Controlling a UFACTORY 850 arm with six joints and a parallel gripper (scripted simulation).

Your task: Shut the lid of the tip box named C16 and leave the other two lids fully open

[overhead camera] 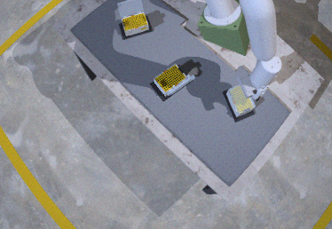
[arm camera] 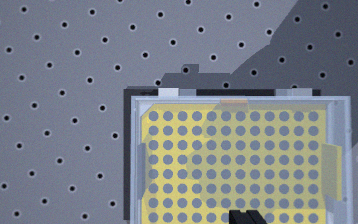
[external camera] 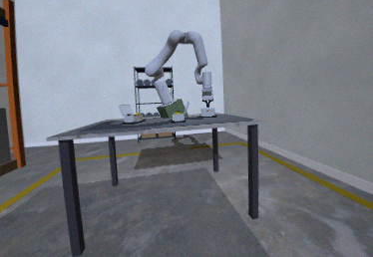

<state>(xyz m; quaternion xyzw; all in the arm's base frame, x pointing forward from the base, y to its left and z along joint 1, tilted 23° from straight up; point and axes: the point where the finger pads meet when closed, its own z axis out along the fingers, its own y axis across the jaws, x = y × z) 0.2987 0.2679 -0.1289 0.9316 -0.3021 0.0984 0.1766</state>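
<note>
Three tip boxes with yellow racks sit on dark holder plates on the grey perforated table. The left box has its lid raised behind it. The middle box shows its rack uncovered, with its lid swung out to the side. The right box has its clear lid lying over the rack; the wrist view shows it with a small orange tab at its far edge. My gripper is shut and empty, its fingertips low over the near edge of that lid. I cannot read any ID sticker.
The arm's green base stands behind the table's middle. A dark holder plate shows beside the right box, with two pale locators at its far side. The table's right edge lies close to the right box.
</note>
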